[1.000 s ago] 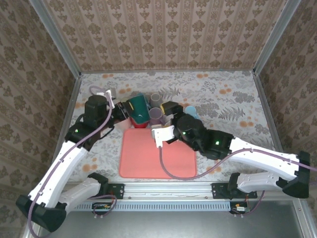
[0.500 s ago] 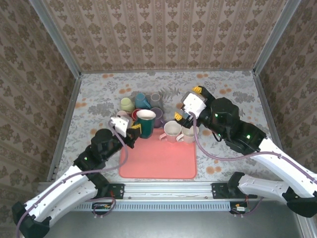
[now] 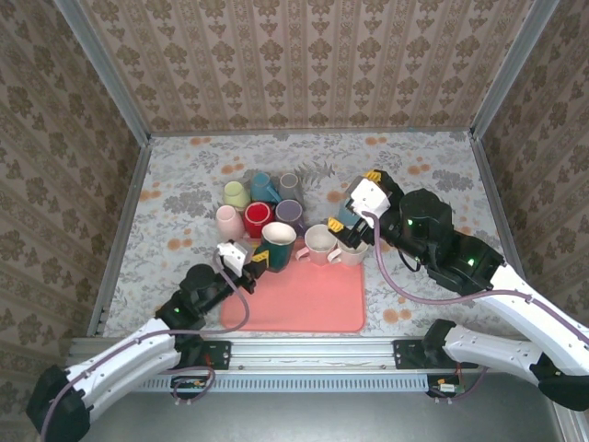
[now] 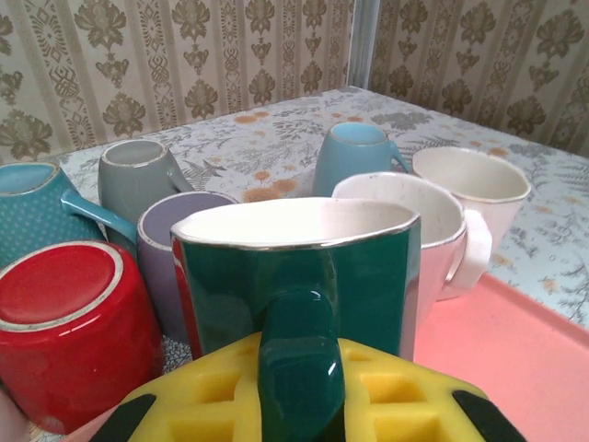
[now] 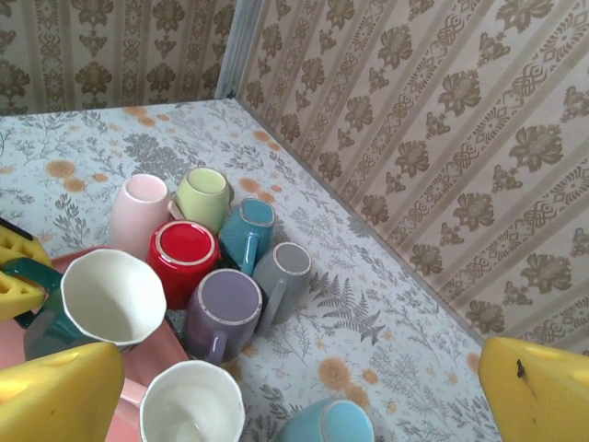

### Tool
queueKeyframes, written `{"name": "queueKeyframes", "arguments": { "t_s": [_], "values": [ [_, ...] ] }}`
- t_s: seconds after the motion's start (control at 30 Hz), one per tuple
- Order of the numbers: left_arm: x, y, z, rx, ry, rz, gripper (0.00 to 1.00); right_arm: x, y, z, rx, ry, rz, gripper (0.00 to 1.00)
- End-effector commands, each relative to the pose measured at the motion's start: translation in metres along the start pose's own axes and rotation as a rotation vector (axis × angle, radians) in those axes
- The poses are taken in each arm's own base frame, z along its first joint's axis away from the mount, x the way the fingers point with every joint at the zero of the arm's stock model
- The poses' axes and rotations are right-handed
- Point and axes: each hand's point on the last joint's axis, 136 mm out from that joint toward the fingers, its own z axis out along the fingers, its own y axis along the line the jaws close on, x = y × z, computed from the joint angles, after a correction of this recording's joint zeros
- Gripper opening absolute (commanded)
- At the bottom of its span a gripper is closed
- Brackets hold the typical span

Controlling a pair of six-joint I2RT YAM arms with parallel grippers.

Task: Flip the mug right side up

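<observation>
Top view: the dark green, white-lined ceramic mug (image 3: 278, 244) is seen mouth-up at the coral-pink mat's (image 3: 304, 308) far left corner. Its handle is pinched by the closed left gripper (image 3: 259, 260).

Left wrist: the handle is clamped between yellow fingers (image 4: 212, 387).

Right wrist: the right gripper (image 5: 296, 391) is spread wide, empty.

Uprighting is judged done. Next, the mug must be seated flat before release.

Green mug (image 4: 294, 276) — upright, white inside
</observation>
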Motion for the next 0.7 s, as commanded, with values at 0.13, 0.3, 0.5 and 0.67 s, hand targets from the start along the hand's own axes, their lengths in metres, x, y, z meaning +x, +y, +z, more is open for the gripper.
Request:
{"name": "queueKeyframes", "arguments": {
  "t_s": [0.13,0.3,0.5,0.67],
  "values": [
    [-0.044,0.004,-0.005,-0.064,-0.222,0.044,0.00,0.002,0.002,-0.006,-0.017,0.005,0.019,1.00],
    [-0.026,0.012,-0.001,-0.114,-0.191,0.019,0.00,0.001,0.004,-0.005,-0.033,0.004,0.015,1.00],
    [-0.015,0.010,0.006,-0.100,-0.133,0.011,0.00,0.002,0.007,-0.001,-0.048,0.012,0.005,1.00],
    [0.003,0.015,0.008,-0.125,-0.062,0.004,0.00,0.003,0.010,0.001,-0.057,0.017,-0.003,1.00]
  ]
}}
